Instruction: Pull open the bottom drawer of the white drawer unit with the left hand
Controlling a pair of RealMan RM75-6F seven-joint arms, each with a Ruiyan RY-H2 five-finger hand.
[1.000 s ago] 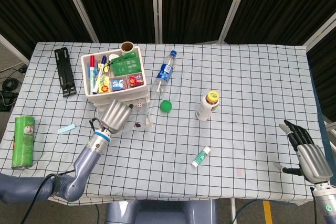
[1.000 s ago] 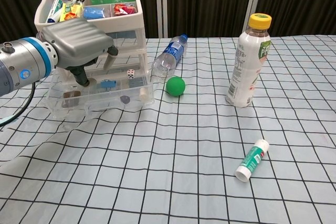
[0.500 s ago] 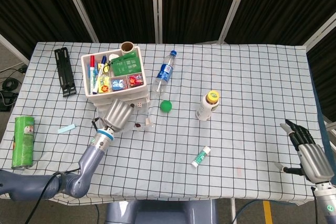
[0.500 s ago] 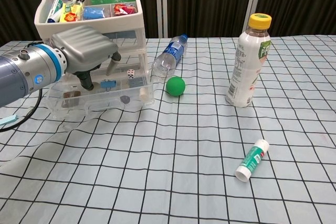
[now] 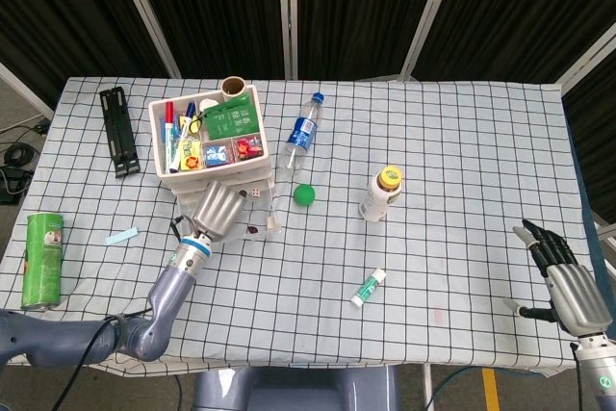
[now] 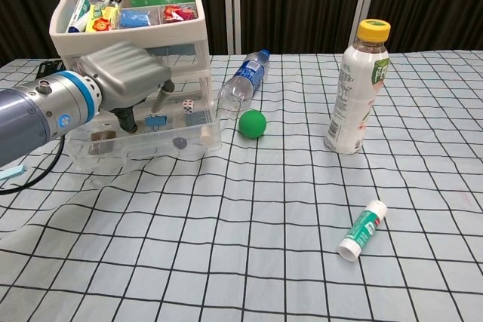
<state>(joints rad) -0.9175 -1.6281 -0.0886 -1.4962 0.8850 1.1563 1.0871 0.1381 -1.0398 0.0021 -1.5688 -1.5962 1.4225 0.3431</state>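
The white drawer unit [image 5: 205,146] [image 6: 128,16] stands at the back left, its top tray full of pens and packets. Its clear bottom drawer [image 6: 192,139] [image 5: 260,223] is pulled out towards me, with a die, a clip and small bits inside. My left hand [image 5: 218,209] [image 6: 127,75] hangs over the left part of that drawer, fingers [image 6: 161,99] curled down into it. Whether they touch the drawer is hidden. My right hand [image 5: 562,282] rests far off at the table's right edge, fingers spread and empty.
Right of the unit lie a water bottle [image 5: 301,136] [image 6: 243,81] and a green ball [image 5: 304,195] [image 6: 252,123]. A yellow-capped bottle [image 5: 382,192] [image 6: 356,88] stands mid-table, with a small tube [image 5: 369,288] [image 6: 363,230] nearer me. A green can [image 5: 43,260] and a black bar [image 5: 119,130] are at the left.
My left hand and forearm have shifted a little to the right over the drawer. The drawer itself and the right hand have stayed in place.
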